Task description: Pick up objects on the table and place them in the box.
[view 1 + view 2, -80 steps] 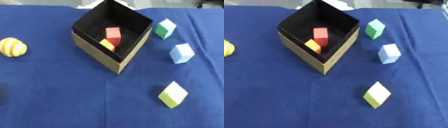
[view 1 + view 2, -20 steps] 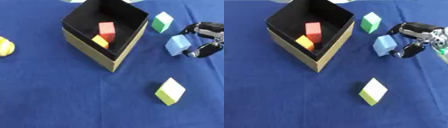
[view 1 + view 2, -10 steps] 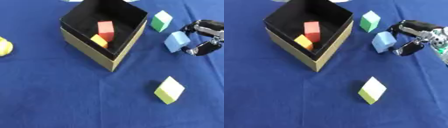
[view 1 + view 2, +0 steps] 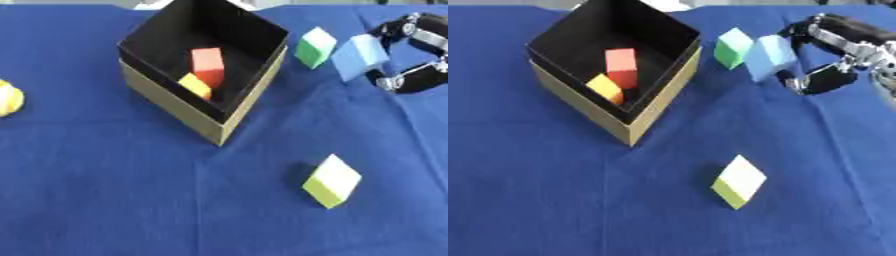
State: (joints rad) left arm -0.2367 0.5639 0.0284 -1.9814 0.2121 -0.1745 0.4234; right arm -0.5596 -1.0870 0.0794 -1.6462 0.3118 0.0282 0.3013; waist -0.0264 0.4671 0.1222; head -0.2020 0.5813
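My right hand comes in from the right edge, fingers and thumb curled round a light blue block held just right of the box. The black box with tan outer walls stands upper middle and holds a red block and a small yellow block. A green block lies on the cloth beside the box's right corner, close to the blue block. A yellow-green block lies nearer, at lower right. A yellow striped oblong toy shows at the left edge.
A blue cloth covers the whole table. A bit of white shows behind the box at the top edge.
My right hand came in from the right, closed on the light blue block, and has carried it up and left towards the box. The camera has also shifted a little.
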